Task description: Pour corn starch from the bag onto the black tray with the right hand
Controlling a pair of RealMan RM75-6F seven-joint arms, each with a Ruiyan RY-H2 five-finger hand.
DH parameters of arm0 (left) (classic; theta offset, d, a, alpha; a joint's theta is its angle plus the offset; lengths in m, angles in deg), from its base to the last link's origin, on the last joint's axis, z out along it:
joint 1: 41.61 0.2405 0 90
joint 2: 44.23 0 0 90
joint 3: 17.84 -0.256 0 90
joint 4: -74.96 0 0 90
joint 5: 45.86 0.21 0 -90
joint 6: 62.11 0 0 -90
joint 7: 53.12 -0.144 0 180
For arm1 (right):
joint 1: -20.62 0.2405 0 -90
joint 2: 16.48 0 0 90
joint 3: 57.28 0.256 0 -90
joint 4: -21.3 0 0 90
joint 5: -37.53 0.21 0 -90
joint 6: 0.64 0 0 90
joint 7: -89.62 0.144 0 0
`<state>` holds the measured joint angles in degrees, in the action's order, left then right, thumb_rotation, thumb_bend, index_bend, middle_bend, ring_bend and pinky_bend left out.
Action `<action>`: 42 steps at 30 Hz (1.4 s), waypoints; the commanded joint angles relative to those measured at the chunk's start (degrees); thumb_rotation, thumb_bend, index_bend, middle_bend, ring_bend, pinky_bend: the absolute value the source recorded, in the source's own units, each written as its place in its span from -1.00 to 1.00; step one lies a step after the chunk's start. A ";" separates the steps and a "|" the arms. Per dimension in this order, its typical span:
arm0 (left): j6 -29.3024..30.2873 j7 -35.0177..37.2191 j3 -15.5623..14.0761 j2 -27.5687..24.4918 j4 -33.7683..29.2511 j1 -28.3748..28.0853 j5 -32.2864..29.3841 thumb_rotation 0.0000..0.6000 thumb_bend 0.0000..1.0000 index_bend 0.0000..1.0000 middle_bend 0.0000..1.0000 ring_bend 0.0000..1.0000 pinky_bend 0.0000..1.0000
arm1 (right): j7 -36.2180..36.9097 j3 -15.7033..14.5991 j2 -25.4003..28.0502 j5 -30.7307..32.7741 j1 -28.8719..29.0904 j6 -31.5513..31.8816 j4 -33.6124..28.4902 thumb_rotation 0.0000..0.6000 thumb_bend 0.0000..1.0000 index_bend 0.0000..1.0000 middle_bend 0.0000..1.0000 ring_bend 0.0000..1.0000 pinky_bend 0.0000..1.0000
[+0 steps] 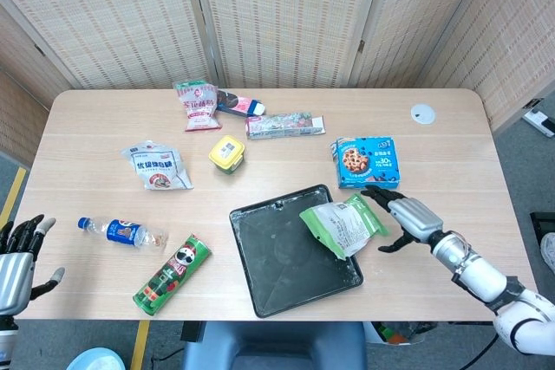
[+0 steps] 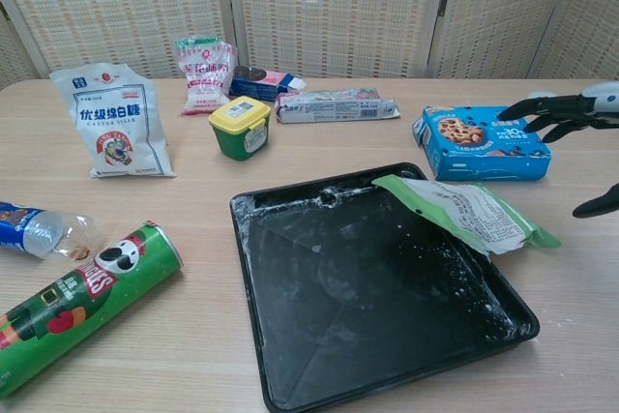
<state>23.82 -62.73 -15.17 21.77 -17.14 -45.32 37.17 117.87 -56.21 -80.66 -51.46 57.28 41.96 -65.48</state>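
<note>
The green and white corn starch bag lies flat across the right rim of the black tray, with its far end on the table. In the chest view the bag rests over the tray's right edge, and white powder dusts the tray. My right hand hovers just right of the bag with fingers spread and holds nothing. The chest view shows its fingers at the right edge, above the cookie box. My left hand is open at the table's near left corner.
A blue cookie box lies behind the bag. A green crisps can and a water bottle lie left of the tray. A yellow-lidded tub, a white sugar bag and several packets sit further back.
</note>
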 commanded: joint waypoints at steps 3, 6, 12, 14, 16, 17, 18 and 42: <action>0.02 0.10 -0.11 -0.24 -0.52 0.26 -0.29 1.00 -0.42 -0.66 -0.75 -0.74 -1.00 | -4.87 -0.19 -4.33 1.40 3.97 -5.28 5.05 1.00 -0.83 -1.00 -1.00 -0.91 -0.84; 0.12 0.35 0.14 -0.20 -0.60 0.35 -0.74 1.00 -0.42 -0.66 -0.75 -0.74 -1.00 | -6.59 -0.81 -6.84 0.83 4.76 -5.88 8.45 1.00 -0.84 -1.00 -1.00 -0.91 -0.84; 0.10 -0.02 0.12 -0.13 -0.87 0.41 -0.84 1.00 -0.42 -0.66 -0.75 -0.74 -1.00 | -7.76 -1.33 -11.65 0.24 5.33 -4.86 14.34 1.00 -0.84 -1.00 -1.00 -0.89 -0.84; 0.13 -0.08 0.13 -0.21 -1.03 0.42 -0.82 1.00 -0.42 -0.66 -0.75 -0.74 -1.00 | -7.91 -1.92 -12.81 -0.49 5.68 -4.81 15.94 1.00 -0.84 -1.00 -1.00 -0.89 -0.84; 0.14 -0.11 0.17 -0.28 -1.12 0.47 -0.96 1.00 -0.42 -0.66 -0.75 -0.74 -1.00 | -8.01 -2.41 -13.98 -0.86 5.81 -4.65 17.37 1.00 -0.84 -1.00 -1.00 -0.88 -0.84; 0.08 -0.19 0.19 -0.29 -1.15 0.47 -1.07 1.00 -0.42 -0.66 -0.75 -0.74 -1.00 | -7.91 -2.57 -14.43 -0.89 5.86 -4.66 17.84 1.00 -0.84 -1.00 -1.00 -0.87 -0.84; -0.02 -0.28 0.17 -0.32 -1.20 0.46 -1.15 1.00 -0.42 -0.66 -0.75 -0.74 -1.00 | -7.80 -2.69 -14.85 -0.92 5.90 -4.60 18.28 1.00 -0.84 -1.00 -1.00 -0.87 -0.83; -0.01 0.18 0.10 -0.30 -0.93 0.64 -1.13 1.00 -0.42 -0.66 -0.75 -0.74 -1.00 | -3.89 -3.39 -22.79 0.56 5.69 -2.38 28.78 1.00 -0.84 -0.79 -0.75 -0.68 -0.79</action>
<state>23.82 -62.55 -15.07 21.47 -18.07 -44.68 36.04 113.67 -59.69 -103.08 -50.97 62.97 39.31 -37.11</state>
